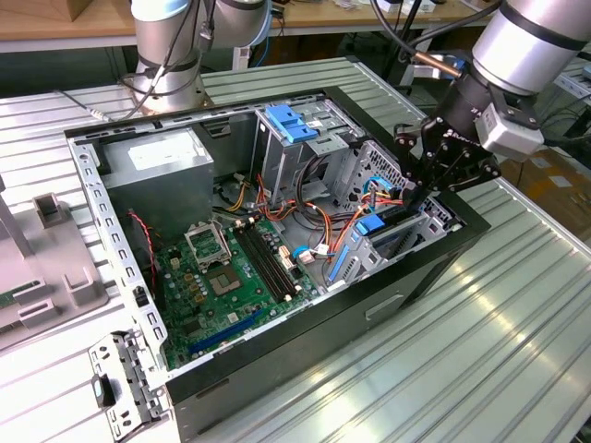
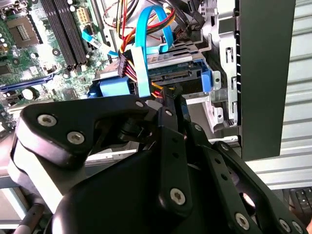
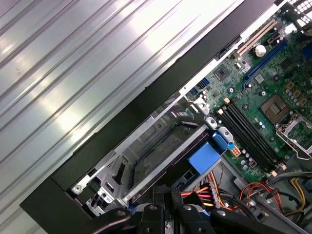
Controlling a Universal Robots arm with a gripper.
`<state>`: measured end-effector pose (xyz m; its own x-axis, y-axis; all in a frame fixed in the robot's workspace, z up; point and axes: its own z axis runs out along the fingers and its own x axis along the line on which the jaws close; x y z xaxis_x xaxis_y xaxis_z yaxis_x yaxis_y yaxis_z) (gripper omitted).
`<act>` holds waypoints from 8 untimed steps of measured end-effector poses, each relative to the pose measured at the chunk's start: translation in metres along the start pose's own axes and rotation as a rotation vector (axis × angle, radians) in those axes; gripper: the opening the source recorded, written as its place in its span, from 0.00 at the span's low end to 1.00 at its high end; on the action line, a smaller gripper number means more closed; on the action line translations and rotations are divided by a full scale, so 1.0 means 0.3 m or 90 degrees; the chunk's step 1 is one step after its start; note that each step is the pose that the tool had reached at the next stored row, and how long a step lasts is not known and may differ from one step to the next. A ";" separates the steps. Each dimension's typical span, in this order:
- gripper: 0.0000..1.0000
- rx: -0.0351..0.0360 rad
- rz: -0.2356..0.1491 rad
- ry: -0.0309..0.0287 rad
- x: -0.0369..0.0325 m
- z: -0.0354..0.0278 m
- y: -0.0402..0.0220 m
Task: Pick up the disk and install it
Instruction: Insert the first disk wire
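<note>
Exterior view: the fingers (image 1: pixel 417 196) point down into the open case (image 1: pixel 369 305) at its drive bay, the arm (image 1: pixel 526 41) slanting in from the exterior view's right. The disk (image 1: pixel 388 235) sits in the bay just under the fingers.

Second wrist view: the fingers (image 2: pixel 171 105) are nearly together with most likely something thin between them, their tips at the disk (image 2: pixel 170 73) edge beside its cables (image 2: pixel 127 66).

First wrist view: the bay (image 3: pixel 161 156) lies ahead of the fingers (image 3: pixel 165 192), above the ribbed worktop (image 3: pixel 73 73).

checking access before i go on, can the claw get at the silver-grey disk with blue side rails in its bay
Probably yes: the claw hangs right over the silver-grey disk with blue side rails in the open black computer case. The red and yellow cable bundle and blue ribbon cable crowd one end.
</note>
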<state>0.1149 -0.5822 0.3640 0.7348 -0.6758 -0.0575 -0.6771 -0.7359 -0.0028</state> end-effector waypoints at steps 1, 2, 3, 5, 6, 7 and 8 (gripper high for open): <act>0.17 0.0002 0.003 0.0000 0.000 0.000 0.000; 0.17 0.0007 0.013 0.0000 0.000 0.000 0.000; 0.17 0.0013 0.023 0.0001 0.000 0.000 0.000; 0.17 0.0030 0.052 0.0001 0.000 0.001 0.000; 0.17 0.0033 0.059 0.0002 0.000 0.001 0.000; 0.17 0.0038 0.066 0.0002 0.000 0.001 0.000; 0.17 0.0044 0.076 0.0002 0.000 0.002 0.000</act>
<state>0.1149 -0.5822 0.3636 0.6492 -0.7585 -0.0575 -0.7598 -0.6501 -0.0028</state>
